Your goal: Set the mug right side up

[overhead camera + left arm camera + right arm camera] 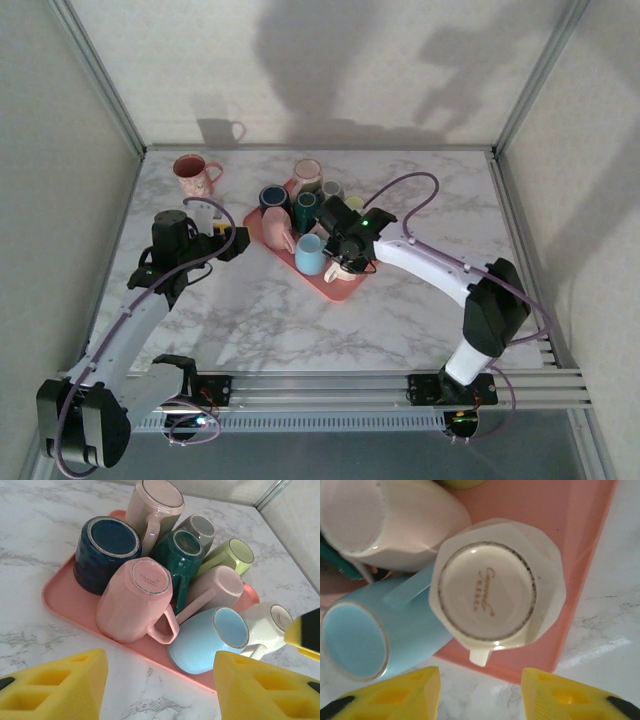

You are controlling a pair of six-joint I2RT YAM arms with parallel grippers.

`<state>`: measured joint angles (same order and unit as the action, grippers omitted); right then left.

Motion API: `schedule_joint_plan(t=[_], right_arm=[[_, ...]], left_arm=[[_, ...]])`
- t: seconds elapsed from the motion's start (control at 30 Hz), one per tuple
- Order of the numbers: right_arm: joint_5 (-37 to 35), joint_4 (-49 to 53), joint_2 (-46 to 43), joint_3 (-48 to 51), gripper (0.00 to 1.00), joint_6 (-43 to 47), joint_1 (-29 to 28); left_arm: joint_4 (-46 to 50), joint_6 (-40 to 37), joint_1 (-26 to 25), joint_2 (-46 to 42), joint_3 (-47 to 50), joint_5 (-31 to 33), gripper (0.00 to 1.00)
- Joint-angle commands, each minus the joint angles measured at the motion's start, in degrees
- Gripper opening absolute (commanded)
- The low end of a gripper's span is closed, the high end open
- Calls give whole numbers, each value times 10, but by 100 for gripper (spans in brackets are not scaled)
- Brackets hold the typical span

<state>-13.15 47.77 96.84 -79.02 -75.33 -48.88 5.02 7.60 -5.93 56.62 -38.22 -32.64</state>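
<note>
One white mug (485,595) sits inverted at a corner of the tray (565,515). The right pincer (480,680) hovers open astride its handle (479,656), seemingly mid-approach. The next move is probably to close there, lift and flip. The left pincer (160,665) idles open.

Just beyond your parted yellow fingers (60,687) sits the pink tray (60,600). The light blue mug (205,642) lies nearest the right-hand finger.

Here's the cream mug (490,590), upside down with its flat base facing up, showing a speckled ring and a gold script mark. Its sides are faceted and its handle juts toward the tray's edge. It stands in the pink tray's (570,540) corner, right against the light blue mug (395,630).
</note>
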Motion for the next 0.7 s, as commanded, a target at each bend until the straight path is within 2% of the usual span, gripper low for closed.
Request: schedule_joint_plan(t=[0.0, 0.3, 0.53, 0.67], right_arm=[[-41, 4, 29, -11, 47, -56, -14], [-75, -9, 73, -13, 42, -89, -35], [-85, -7, 106, -16, 41, -105, -39], [-95, -5, 117, -19, 37, -97, -42]], left_arm=[[4, -19, -4, 0, 4, -31, 58], [8, -16, -18, 21, 10, -123, 58], [16, -15, -19, 35, 4, -123, 57], [21, -18, -19, 35, 2, -113, 57]])
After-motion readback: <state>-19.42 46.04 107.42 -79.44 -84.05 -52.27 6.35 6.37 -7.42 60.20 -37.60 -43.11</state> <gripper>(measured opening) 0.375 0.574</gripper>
